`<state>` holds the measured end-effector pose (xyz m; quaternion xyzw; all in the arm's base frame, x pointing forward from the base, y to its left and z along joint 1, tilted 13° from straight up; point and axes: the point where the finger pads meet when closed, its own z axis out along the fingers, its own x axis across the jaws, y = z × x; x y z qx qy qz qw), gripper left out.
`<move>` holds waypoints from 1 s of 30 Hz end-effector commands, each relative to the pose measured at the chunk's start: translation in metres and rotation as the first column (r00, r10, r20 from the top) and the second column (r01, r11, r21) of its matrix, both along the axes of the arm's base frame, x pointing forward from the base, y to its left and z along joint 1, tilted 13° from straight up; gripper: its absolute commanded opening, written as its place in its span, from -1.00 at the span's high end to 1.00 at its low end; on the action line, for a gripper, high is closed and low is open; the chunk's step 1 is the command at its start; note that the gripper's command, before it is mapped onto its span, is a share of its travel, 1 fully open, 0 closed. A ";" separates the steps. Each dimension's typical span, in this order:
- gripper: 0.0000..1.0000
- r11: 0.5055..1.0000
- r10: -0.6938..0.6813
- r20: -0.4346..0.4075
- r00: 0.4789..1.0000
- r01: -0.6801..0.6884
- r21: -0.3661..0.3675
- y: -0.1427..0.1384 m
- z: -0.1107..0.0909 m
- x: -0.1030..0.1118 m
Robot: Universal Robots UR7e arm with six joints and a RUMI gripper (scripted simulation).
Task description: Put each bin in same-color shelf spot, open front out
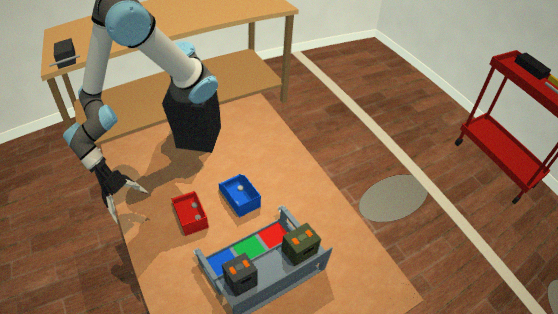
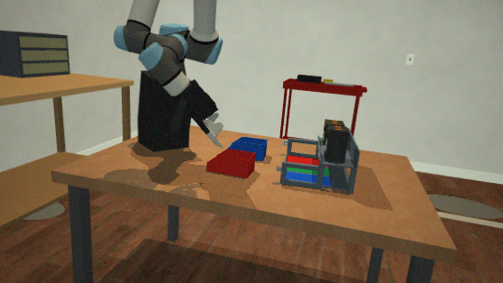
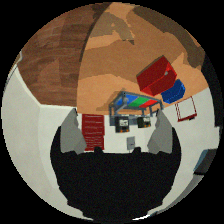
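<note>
My gripper (image 1: 132,207) (image 2: 218,139) (image 3: 117,111) is open and empty, raised beside the red bin on the side away from the blue bin. The red bin (image 1: 182,214) (image 2: 232,164) (image 3: 155,75) stands on the table with small light parts inside. The blue bin (image 1: 248,204) (image 2: 253,145) (image 3: 174,93) stands beside it, also with small light parts inside. The grey shelf (image 1: 274,272) (image 2: 321,175) has a blue mark (image 1: 220,261) (image 3: 120,101), a green mark (image 1: 248,247) (image 3: 135,102) and a red mark (image 1: 272,235) (image 3: 149,104); no bin is on them.
A dark grey box (image 1: 240,274) (image 2: 336,146) and an olive box (image 1: 302,244) (image 2: 333,123) stand on the shelf's upper board. The black arm pedestal (image 1: 192,120) (image 2: 163,117) is behind the bins. A red cart (image 1: 507,150) (image 2: 324,87) stands beyond the table.
</note>
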<state>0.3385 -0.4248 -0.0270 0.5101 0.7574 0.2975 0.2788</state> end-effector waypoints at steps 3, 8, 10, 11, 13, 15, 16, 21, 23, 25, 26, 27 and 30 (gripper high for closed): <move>-1.00 0.985 0.130 -0.035 0.991 -0.133 -0.113 0.013 -0.005 0.020; -1.00 0.945 0.242 -0.075 0.967 -0.253 -0.208 0.025 -0.009 0.037; -1.00 0.945 0.242 -0.075 0.967 -0.253 -0.208 0.025 -0.009 0.037; -1.00 0.933 0.265 -0.084 0.961 -0.278 -0.227 0.028 -0.010 0.041; -1.00 0.907 0.310 -0.104 0.945 -0.327 -0.265 0.033 -0.011 0.048; -1.00 0.876 0.355 -0.126 0.926 -0.377 -0.303 0.039 -0.012 0.056; -1.00 0.858 0.377 -0.137 0.916 -0.401 -0.321 0.041 -0.012 0.060; -1.00 0.751 0.481 -0.201 0.853 -0.519 -0.407 0.056 -0.014 0.079; -1.00 0.700 0.519 -0.229 0.824 -0.563 -0.439 0.062 -0.014 0.087; -1.00 0.644 0.554 -0.259 0.791 -0.604 -0.469 0.068 -0.014 0.095; -1.00 0.644 0.554 -0.259 0.791 -0.604 -0.469 0.068 -0.014 0.095; -1.00 0.644 0.554 -0.259 0.791 -0.604 -0.469 0.068 -0.014 0.095; -1.00 0.554 0.600 -0.306 0.739 -0.660 -0.508 0.078 -0.013 0.108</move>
